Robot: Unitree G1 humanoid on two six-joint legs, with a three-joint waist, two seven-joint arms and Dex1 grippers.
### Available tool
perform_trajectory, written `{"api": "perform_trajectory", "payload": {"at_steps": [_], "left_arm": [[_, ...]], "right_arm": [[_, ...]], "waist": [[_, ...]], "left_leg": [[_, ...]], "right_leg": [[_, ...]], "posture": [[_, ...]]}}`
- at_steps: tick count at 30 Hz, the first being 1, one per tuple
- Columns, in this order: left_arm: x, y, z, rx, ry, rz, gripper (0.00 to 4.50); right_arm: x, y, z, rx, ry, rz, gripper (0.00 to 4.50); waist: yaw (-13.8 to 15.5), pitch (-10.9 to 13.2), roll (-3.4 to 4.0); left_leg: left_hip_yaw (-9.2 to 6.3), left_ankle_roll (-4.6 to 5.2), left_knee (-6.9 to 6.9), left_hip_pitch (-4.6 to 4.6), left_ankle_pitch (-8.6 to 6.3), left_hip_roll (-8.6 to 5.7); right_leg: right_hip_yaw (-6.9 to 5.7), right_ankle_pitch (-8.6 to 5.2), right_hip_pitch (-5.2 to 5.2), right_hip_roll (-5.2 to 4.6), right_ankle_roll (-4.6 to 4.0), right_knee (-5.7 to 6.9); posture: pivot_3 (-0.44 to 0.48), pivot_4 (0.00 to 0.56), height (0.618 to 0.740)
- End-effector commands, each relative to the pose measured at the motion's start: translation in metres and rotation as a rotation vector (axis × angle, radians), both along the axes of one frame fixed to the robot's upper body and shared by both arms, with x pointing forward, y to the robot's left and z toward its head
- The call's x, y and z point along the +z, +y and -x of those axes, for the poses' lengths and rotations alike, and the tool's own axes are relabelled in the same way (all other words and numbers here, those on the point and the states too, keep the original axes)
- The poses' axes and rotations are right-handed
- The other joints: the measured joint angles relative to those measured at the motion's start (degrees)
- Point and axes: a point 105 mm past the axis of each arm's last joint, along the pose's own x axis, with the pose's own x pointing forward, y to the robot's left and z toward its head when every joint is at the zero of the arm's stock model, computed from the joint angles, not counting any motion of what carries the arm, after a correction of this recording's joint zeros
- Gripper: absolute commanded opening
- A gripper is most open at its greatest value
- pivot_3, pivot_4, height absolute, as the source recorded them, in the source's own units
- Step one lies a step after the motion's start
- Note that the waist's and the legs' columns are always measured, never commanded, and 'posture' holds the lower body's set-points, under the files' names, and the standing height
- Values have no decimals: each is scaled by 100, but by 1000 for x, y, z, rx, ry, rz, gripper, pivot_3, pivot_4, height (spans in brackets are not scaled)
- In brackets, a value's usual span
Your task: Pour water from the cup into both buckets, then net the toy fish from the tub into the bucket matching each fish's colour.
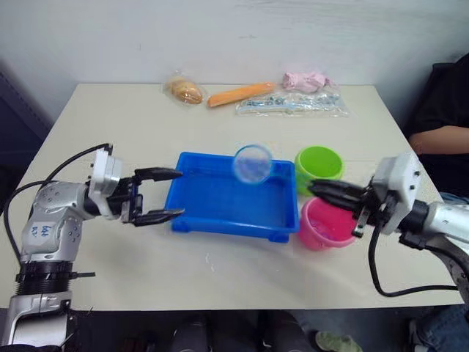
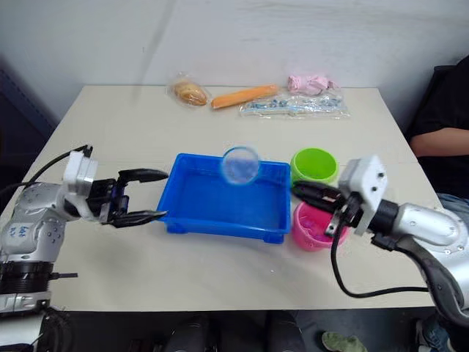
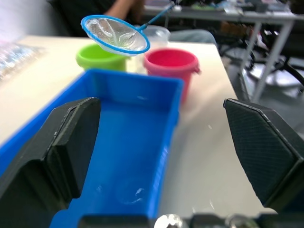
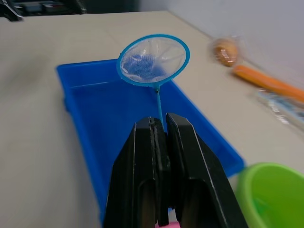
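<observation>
— Blue was what caught my eye first: the tub [image 1: 231, 199] sat in the middle of the bench [image 1: 110, 139], and the net [image 1: 253, 163] hung over its far rim with the hoop lifted clear. Why held up like that?

— My guess was it was between dips. The right gripper [image 4: 159, 137] had its fingers [image 4: 190, 180] pinched shut on the thin handle, reaching in across the pink bucket [image 1: 326, 222], which stood touching the tub's right end, so a catch would only need a short swing to drop in.

— And the green bucket [image 1: 319, 164]?

— Just behind the pink one, also by the tub's right end. The clear cup [image 3: 156, 34] stood behind the two buckets, farther from the tub, so I judged the pouring done.

— What was the left gripper [image 1: 157, 195] doing?

— Waiting at the tub's left end, fingers [image 1: 163, 174] spread wide around nothing, perhaps ready to steady the tub.

— Any fish?

— None that I could make out in the tub or the mesh. Whether any lay in the buckets I couldn't tell.
</observation>
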Motion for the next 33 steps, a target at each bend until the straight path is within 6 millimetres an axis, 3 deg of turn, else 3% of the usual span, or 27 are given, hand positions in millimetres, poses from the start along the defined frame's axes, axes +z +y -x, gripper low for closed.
{"api": "perform_trajectory", "payload": {"at_steps": [1, 7, 10, 12, 16, 20, 23, 28, 29, 30, 31, 33], "left_arm": [[6, 6, 23, -80, -19, -41, 4467], [-9, 11, 39, -68, 63, -72, 4467], [-23, 9, 45, -68, 64, -127, 4467], [-21, 8, 43, -44, 59, -107, 4467], [-31, 5, 55, -109, 85, -164, 4467], [-41, 9, 62, -147, 90, -238, 4467], [-38, 8, 57, -123, 92, -215, 4467], [-37, 10, 52, -119, 66, -246, 4467], [-38, 12, 51, -121, 58, -269, 4500], [-39, 14, 50, -112, 54, -275, 4500], [-38, 15, 48, -96, 53, -267, 4500], [-37, 16, 46, -82, 56, -257, 4500]], "right_arm": [[-16, 14, 10, 72, 10, 77, 0], [-59, 26, 17, 137, 66, 172, 0], [-87, 42, 30, 216, 80, 217, 0], [-98, 52, 36, 237, 116, 191, 0], [-115, 67, 40, 258, 143, 165, 0], [-133, 75, 31, 221, 160, 134, 0], [-145, 75, 21, 191, 150, 136, 0], [-147, 78, 14, 180, 139, 102, 0], [-147, 79, 15, 189, 162, 93, 832], [-146, 79, 16, 206, 155, 96, 1060], [-144, 79, 14, 206, 135, 99, 1655], [-136, 76, 15, 220, 122, 78, 2366]], "waist": [[-8, 0, 0], [-4, -1, -1], [-10, -2, -3], [-3, -2, -3], [-10, -2, -3], [-45, -6, -9], [-56, -4, -6], [-76, -5, -8], [-80, -5, -8], [-106, -5, -7], [-114, -5, -8], [-140, -4, -7]], "left_leg": [[0, 0, 0, 0, -2, 0], [5, 0, 1, -3, -6, -4], [7, 1, 0, -2, -8, -5], [8, 1, 0, -3, -8, -6], [8, 0, 4, -1, -8, -6], [10, -5, 2, 0, -11, -1], [10, -8, 3, 1, -12, 0], [11, -8, 4, 3, -12, 0], [10, -9, 4, 4, -11, 0], [10, -11, 4, 4, -12, 1], [10, -12, 3, 6, -12, 1], [10, -12, 3, 6, -12, 1]], "right_leg": [[0, 0, -1, -1, -1, 0], [-8, -2, -7, -14, -3, 2], [-11, -2, -6, -15, -4, 1], [-12, -2, -8, -14, -5, 1], [-13, -4, -8, -14, -7, 9], [-15, -8, -9, -10, -15, 8], [-16, -12, -12, -9, -22, 16], [-15, -12, -12, -10, -22, 25], [-16, -13, -12, -10, -24, 27], [-16, -15, -13, -9, -27, 30], [-16, -16, -14, -10, -29, 33], [-16, -16, -14, -10, -29, 34]], "posture": [[0, 150, 740], [0, 150, 740], [0, 150, 740], [0, 150, 740], [0, 150, 740], [0, 150, 740], [0, 150, 740], [0, 150, 740], [0, 150, 740], [0, 150, 740], [0, 150, 740], [0, 150, 740]]}}
